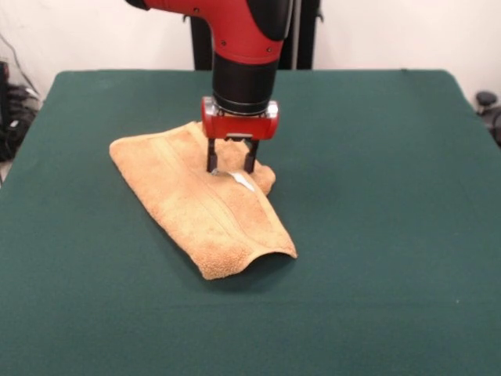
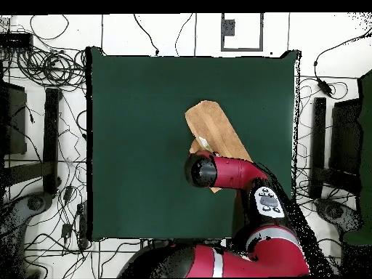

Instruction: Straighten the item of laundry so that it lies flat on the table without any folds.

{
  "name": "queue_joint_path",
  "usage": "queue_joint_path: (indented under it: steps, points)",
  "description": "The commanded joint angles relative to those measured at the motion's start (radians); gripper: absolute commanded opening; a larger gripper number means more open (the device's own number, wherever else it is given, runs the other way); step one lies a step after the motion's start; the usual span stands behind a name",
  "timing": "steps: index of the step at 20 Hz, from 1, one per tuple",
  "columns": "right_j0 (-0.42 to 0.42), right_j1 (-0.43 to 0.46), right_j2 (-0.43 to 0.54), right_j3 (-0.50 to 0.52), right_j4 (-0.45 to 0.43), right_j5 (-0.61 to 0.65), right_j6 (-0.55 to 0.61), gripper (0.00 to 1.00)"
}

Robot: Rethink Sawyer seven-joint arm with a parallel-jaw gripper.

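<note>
Tan towel (image 1: 200,207) is still lying folded and bunched mid-table (image 1: 376,298), nearer the far edge. The gripper (image 1: 232,168) is standing open over its white tag (image 1: 243,182), so flattening is barely starting.

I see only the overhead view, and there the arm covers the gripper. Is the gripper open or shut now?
Observer: In the front view the gripper is open. Its two fingers are apart, with the tips down at the towel.
Operator: Where on the towel is it?
Observer: Near the towel's far edge, right beside the small white tag.
Operator: Does the towel lie flat?
Observer: No. Its near end curls up off the table, and the cloth is bunched beside the gripper.
</note>
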Motion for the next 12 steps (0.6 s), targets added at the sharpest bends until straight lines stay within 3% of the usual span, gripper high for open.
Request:
queue_joint_path:
  steps: [1, 12]
  points:
    - [0.011, 0.078, 0.041, -0.02, 0.029, -0.042, 0.175, 1.0]
    - [-0.005, 0.08, 0.058, -0.028, 0.027, -0.033, 0.158, 1.0]
